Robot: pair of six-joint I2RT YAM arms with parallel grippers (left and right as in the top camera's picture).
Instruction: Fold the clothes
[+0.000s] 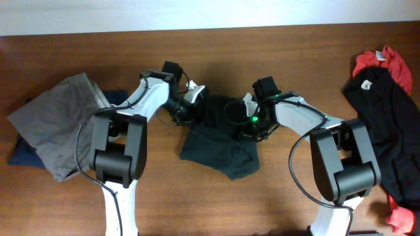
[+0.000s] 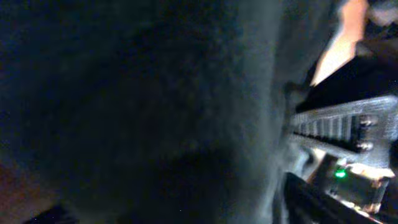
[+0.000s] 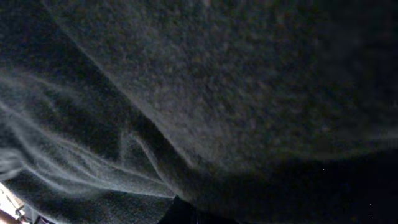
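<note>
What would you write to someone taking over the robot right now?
Left claw: at the dark T-shirt's left edge, open or shut unclear.
Right claw: shut at its right edge, grip hidden.
The shirt lies bunched mid-table, unfolded.
Grey garment over navy garment at left; red garment and black garment at right, loose.
The left pile looks folded; the rest is left.

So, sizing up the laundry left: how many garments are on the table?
5: a folded grey fabric garment far left, a navy garment under it, a dark green-black garment centre, a black garment far right, a red garment beneath it. More may be hidden.
</note>
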